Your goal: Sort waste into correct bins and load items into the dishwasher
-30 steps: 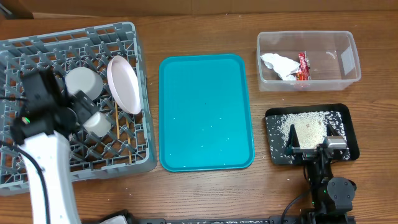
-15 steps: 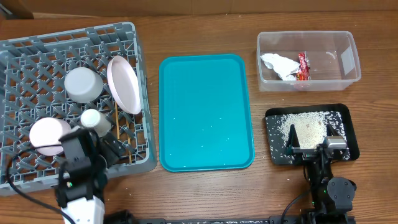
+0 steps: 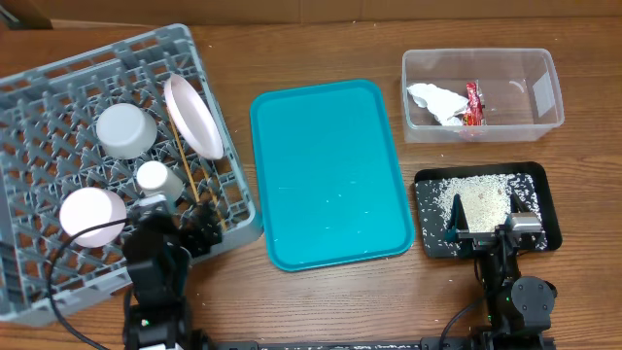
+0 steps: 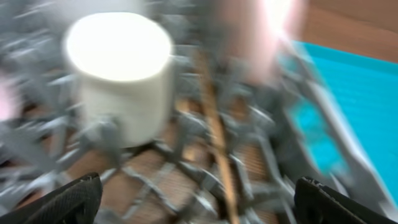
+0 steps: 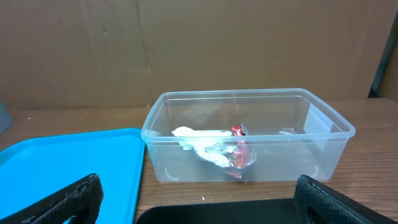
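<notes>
Pulling back lower left, the left gripper (image 4: 196, 199) gaped empty; the dish rack (image 3: 245, 199) had twisted, nudging the teal tray (image 3: 330, 175); the right gripper (image 5: 199, 199) gaped empty too; loading seemed done.

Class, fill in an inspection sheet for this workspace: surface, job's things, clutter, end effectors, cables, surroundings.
Surface: wooden table.
Job's things: skewed grey rack holds plate, grey-white bowl, pink bowl, cup, chopsticks; clear tub holds napkin, red wrapper; black tray holds crumbs.
Clutter: teal tray.
End effectors: left end effector open at rack; right end effector open over black tray.
Cables: black cable beside left arm.
Surroundings: cardboard wall behind.
</notes>
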### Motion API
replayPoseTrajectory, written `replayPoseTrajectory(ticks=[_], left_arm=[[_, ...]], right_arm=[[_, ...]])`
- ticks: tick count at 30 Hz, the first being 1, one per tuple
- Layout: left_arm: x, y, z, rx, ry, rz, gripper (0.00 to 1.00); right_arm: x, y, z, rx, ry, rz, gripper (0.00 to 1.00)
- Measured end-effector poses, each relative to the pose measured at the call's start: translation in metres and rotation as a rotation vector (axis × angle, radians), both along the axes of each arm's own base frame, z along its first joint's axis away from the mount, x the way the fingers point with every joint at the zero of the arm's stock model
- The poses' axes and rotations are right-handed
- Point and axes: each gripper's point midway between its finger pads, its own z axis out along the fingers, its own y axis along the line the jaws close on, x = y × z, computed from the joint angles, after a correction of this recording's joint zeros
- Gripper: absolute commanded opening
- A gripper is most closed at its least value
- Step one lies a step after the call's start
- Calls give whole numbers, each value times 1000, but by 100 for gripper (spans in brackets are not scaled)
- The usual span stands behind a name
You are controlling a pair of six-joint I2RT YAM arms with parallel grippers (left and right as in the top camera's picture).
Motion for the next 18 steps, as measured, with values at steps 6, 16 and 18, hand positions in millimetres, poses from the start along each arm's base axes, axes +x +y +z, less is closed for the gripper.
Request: replayPoseTrajectory(ticks=[6,16,18], left_arm=[[-3,-27,6,28,-126,-146,100],[-10,-33,38,63,-373,-170,100],[-11,-34,49,72,-420,-173,100]], right_arm=[[0,0,0,0,0,0,100],[0,0,0,0,1,1,100],[0,0,0,0,0,0,100]])
